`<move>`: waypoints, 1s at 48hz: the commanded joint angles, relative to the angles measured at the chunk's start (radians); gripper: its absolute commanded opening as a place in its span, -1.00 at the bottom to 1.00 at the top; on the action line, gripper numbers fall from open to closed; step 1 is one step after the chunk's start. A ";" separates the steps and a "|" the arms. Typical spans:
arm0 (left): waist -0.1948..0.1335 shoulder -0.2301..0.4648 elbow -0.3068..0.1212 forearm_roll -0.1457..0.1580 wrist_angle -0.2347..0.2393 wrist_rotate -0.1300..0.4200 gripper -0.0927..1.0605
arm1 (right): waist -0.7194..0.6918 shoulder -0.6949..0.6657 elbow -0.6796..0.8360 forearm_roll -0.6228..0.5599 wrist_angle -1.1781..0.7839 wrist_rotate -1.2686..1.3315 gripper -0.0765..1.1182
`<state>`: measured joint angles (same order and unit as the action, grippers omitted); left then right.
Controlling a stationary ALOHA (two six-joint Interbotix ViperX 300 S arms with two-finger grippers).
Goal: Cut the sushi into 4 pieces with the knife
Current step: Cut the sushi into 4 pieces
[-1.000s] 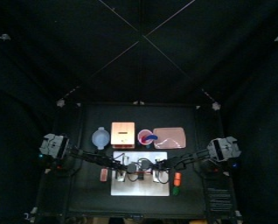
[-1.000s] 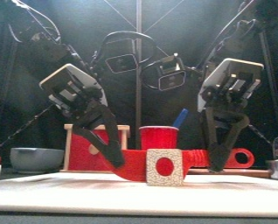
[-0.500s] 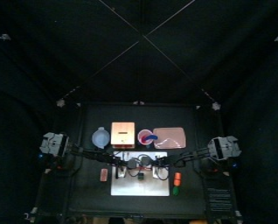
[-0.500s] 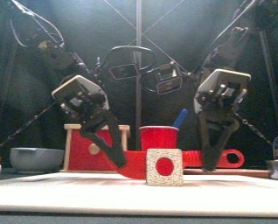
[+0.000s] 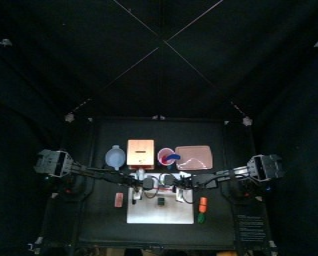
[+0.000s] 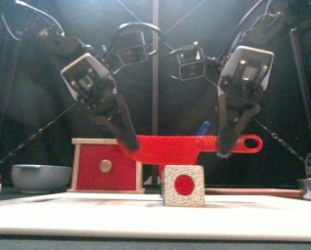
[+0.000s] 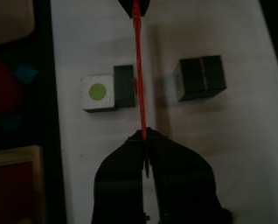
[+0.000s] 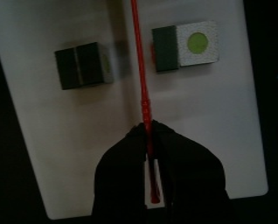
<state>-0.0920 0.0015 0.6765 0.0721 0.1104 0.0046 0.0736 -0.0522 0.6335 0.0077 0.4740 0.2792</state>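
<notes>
The left gripper (image 6: 131,147) and right gripper (image 6: 226,150) had jaws clamped on the flat red knife (image 6: 185,146), above 2 cube-shaped sushi pieces (image 7: 201,76).

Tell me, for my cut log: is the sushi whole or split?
Split: white-ended sushi piece and dark sushi piece lie apart on the white board, red knife raised between.

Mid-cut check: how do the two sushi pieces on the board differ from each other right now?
The faced sushi piece shows a white end with a round dot, while the dark sushi piece is dark green on top, with its white, red-dotted end facing the front. The faced sushi piece lies on one side of the red knife, the dark sushi piece on the other. Shared: both are blocky and rest on the white cutting board, apart from each other.
</notes>
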 commanded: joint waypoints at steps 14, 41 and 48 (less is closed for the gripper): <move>-0.101 -0.018 -0.011 -0.012 -0.012 -0.005 -0.23 | 0.072 -0.043 -0.008 0.041 -0.005 0.003 -0.34; -0.127 0.061 0.000 -0.074 -0.049 -0.005 -0.23 | 0.084 0.008 0.005 0.072 -0.005 0.002 -0.34; -0.127 0.069 0.000 -0.084 -0.049 -0.003 -0.23 | 0.091 0.015 0.003 0.078 -0.005 0.002 -0.34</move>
<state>-0.2040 0.0690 0.6811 -0.0077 0.0598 -0.0031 0.1626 -0.0261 0.6443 0.0828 0.4663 0.2792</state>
